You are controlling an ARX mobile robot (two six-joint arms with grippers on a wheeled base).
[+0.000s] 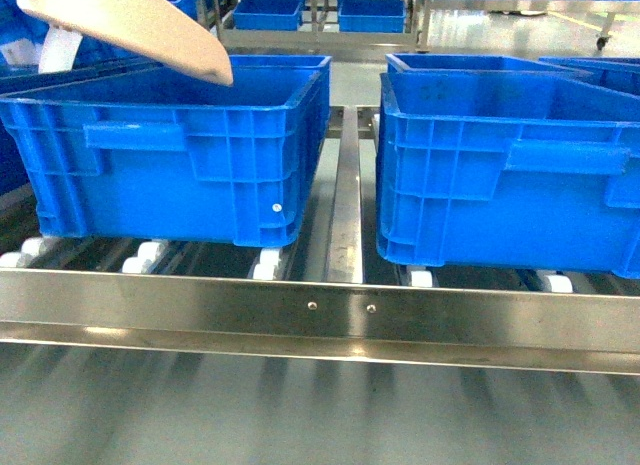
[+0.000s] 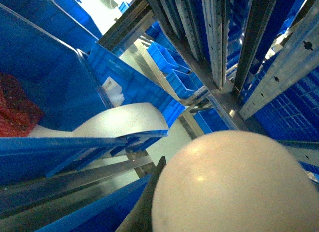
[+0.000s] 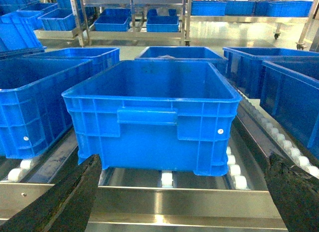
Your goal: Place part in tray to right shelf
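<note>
The right gripper (image 3: 182, 192) is hanging empty, its dark fingers (image 3: 65, 197) spread wide before the near right crate (image 3: 154, 117); the left gripper is holding the cream tray; the cream tray (image 1: 130, 30) is slanting over the far-left corner of the left crate (image 1: 180, 155), long axis running left to right, lip pointing right; nearer the left arm; the part is not showing

blue crate (image 3: 154, 117) on right shelf (image 3: 179, 202) rollers, end effector (image 3: 182, 189) fingers apart.

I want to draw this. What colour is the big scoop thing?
Cream-beige. The tray shows best in the head view, top left.
</note>
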